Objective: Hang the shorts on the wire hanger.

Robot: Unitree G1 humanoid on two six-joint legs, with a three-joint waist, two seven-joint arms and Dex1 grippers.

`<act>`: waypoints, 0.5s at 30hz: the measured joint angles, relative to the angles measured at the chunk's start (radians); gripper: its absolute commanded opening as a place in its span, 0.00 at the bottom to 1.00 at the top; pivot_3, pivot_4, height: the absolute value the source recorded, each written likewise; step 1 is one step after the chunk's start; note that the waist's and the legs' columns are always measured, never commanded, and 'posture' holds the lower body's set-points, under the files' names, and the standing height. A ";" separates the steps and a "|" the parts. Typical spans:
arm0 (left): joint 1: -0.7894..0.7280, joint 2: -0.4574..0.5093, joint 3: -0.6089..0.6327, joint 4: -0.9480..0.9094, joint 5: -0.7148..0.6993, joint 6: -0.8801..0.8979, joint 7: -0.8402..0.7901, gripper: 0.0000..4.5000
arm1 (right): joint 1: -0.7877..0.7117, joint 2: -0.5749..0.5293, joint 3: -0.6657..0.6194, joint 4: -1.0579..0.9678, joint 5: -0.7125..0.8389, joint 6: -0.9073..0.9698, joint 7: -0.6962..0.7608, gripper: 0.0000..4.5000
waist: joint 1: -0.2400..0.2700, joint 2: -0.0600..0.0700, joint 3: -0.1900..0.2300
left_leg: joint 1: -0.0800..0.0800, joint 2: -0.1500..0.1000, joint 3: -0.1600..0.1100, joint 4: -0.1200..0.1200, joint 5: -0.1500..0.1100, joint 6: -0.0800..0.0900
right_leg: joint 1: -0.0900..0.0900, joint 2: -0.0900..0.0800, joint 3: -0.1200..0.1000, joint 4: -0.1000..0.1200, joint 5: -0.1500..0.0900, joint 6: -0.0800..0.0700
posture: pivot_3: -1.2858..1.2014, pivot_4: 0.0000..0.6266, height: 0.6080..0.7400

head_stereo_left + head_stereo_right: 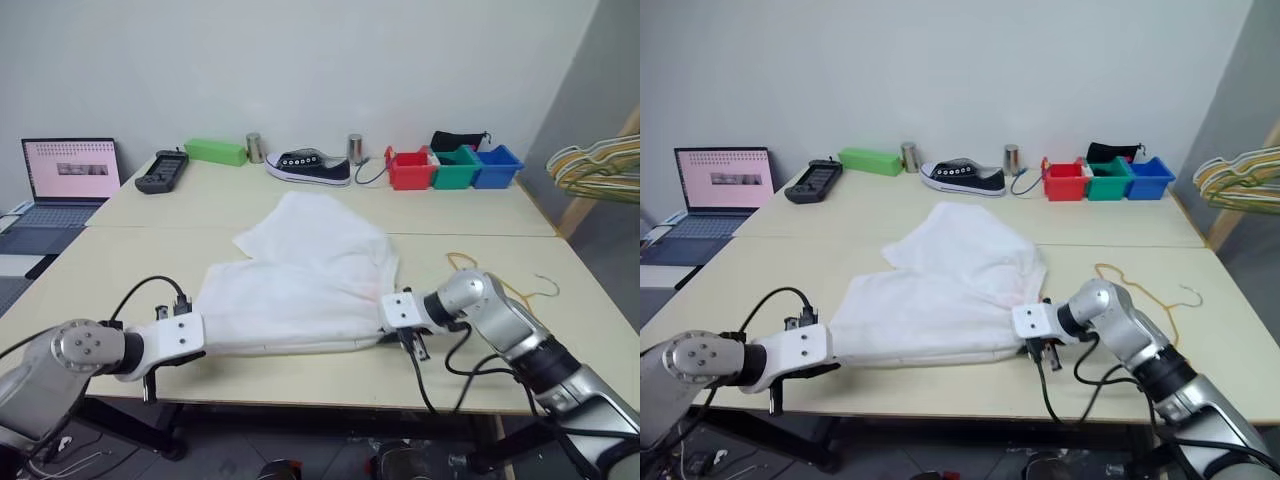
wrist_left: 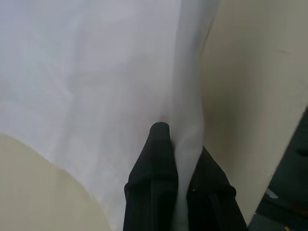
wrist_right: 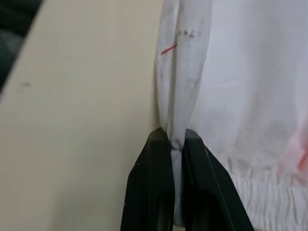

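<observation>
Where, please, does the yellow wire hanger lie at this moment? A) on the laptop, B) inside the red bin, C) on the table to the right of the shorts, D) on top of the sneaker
C: the wire hanger lies flat on the table, to the right of the shorts and just beyond the right arm.

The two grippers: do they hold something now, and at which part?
Both hold the shorts. The left gripper pinches a fabric fold at one near corner; the right gripper pinches the edge at the other, by the gathered waistband.
</observation>
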 measured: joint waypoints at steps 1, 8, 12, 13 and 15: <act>0.000 -0.002 -0.003 0.001 0.009 -0.009 -0.002 0.00 | 0.015 -0.012 0.000 -0.041 0.015 0.042 0.010 0.00 | 0.003 0.000 0.000 | -0.004 0.003 0.000 0.000 -0.001 -0.001 | -0.004 0.003 0.000 0.000 0.000 -0.001 | 0.49 0.04 1.00; -0.001 -0.007 -0.021 0.002 0.034 -0.044 -0.043 0.00 | 0.055 -0.076 0.003 -0.208 0.124 0.261 0.093 0.00 | 0.020 0.002 0.001 | -0.006 0.013 0.003 0.000 -0.005 -0.006 | -0.006 0.013 0.001 0.000 -0.004 -0.006 | 0.49 0.06 1.00; -0.001 -0.003 -0.022 0.002 0.037 -0.060 -0.081 0.05 | 0.056 -0.082 0.004 -0.222 0.178 0.353 0.102 0.07 | 0.020 0.001 0.002 | -0.004 0.013 0.005 0.000 -0.005 -0.006 | -0.009 0.012 0.002 0.000 -0.003 -0.006 | 0.49 0.07 1.00; -0.001 -0.001 -0.022 0.002 0.037 -0.061 -0.089 0.10 | 0.056 -0.082 0.005 -0.222 0.184 0.366 0.102 0.13 | 0.020 0.001 0.003 | -0.004 0.013 0.005 0.000 -0.005 -0.006 | -0.009 0.012 0.002 0.000 -0.003 -0.006 | 0.48 0.07 1.00; -0.002 0.001 -0.022 0.004 0.038 -0.062 -0.107 0.18 | 0.055 -0.082 0.011 -0.222 0.203 0.391 0.102 0.22 | 0.020 0.002 0.003 | -0.004 0.013 0.006 0.000 -0.005 -0.006 | -0.009 0.011 0.003 0.000 -0.004 -0.006 | 0.48 0.07 1.00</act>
